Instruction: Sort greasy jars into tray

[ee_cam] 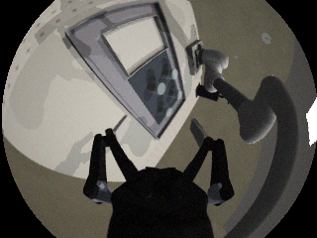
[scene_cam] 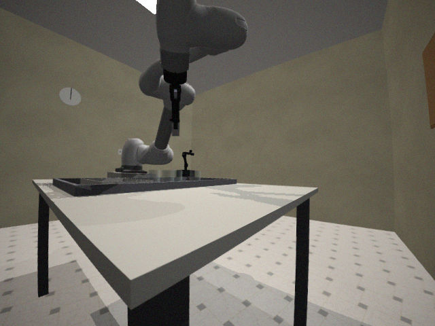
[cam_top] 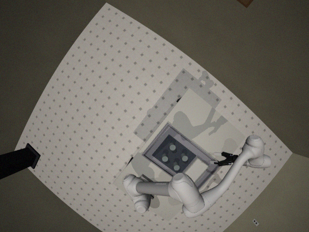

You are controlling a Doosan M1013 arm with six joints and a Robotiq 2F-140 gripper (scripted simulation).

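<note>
Four glass jars [cam_top: 172,147] [cam_top: 184,158] [cam_top: 164,158] stand mouth down on the dark drying mat [cam_top: 162,150] [ee_cam: 146,96]; the fourth jar [cam_top: 176,167] is nearest the arm. In the wrist view the jars [ee_cam: 161,88] show as pale discs. In the exterior view they [scene_cam: 168,174] form a low row. The tray [cam_top: 197,168] [ee_cam: 134,42] [scene_cam: 80,187], with a pale floor and grey rims, lies beside the mat and holds nothing. My gripper [cam_top: 218,158] [scene_cam: 174,122] [ee_cam: 159,122] is open and empty. It hangs high above the table, off past the tray's outer side.
The steel table [cam_top: 199,112] [scene_cam: 158,227] carries the robot base [scene_cam: 131,164] at its far end. The arm's big elbow [cam_top: 186,191] hangs over the table edge near the mat. A small black stand [scene_cam: 185,161] is behind the jars.
</note>
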